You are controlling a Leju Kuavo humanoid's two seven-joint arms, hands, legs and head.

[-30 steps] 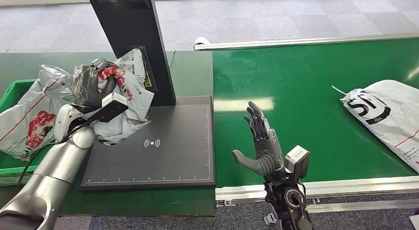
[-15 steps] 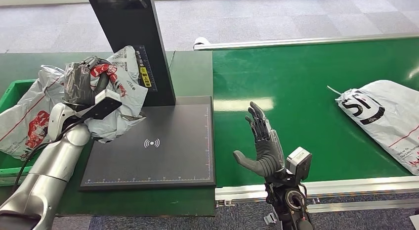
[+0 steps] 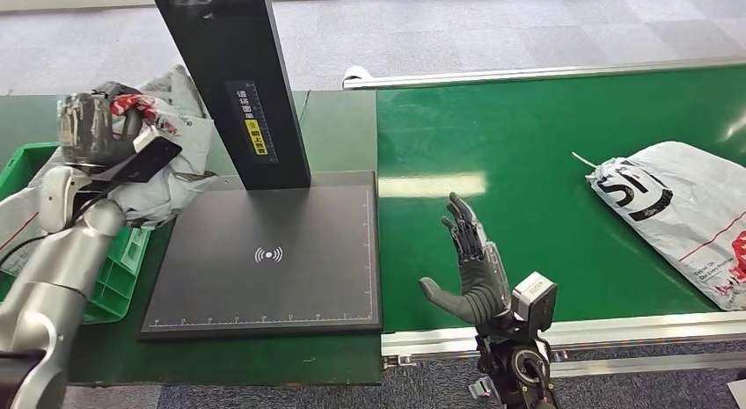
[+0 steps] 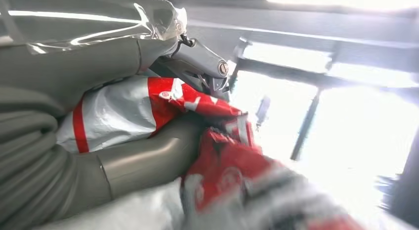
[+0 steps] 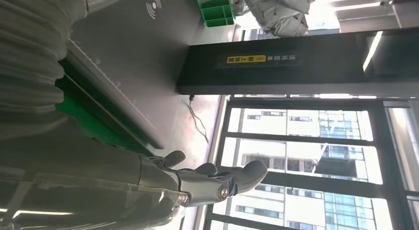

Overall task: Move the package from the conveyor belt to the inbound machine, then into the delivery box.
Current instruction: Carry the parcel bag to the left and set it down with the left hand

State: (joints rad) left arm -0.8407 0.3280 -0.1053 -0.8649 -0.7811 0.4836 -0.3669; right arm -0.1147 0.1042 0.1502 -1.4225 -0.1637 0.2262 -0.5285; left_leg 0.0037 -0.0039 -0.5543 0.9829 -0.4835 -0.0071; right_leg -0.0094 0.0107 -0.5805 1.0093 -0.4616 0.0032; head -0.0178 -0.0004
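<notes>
My left hand grips a crumpled white and red package and holds it above the green delivery box, left of the scanner's black post. The left wrist view shows my thumb and fingers wrapped around the package. My right hand stands upright with fingers spread over the near edge of the green conveyor belt, holding nothing. Its fingers show apart in the right wrist view. The inbound machine's dark plate lies bare.
A second white package with black print lies on the belt at the right. The belt's metal rail runs along the near edge. Another white bag lies at the box's left side.
My left hand has carried the package leftward off the scanner plate to above the green box. The package on the belt has drifted slightly left. My right hand has sunk slightly.
</notes>
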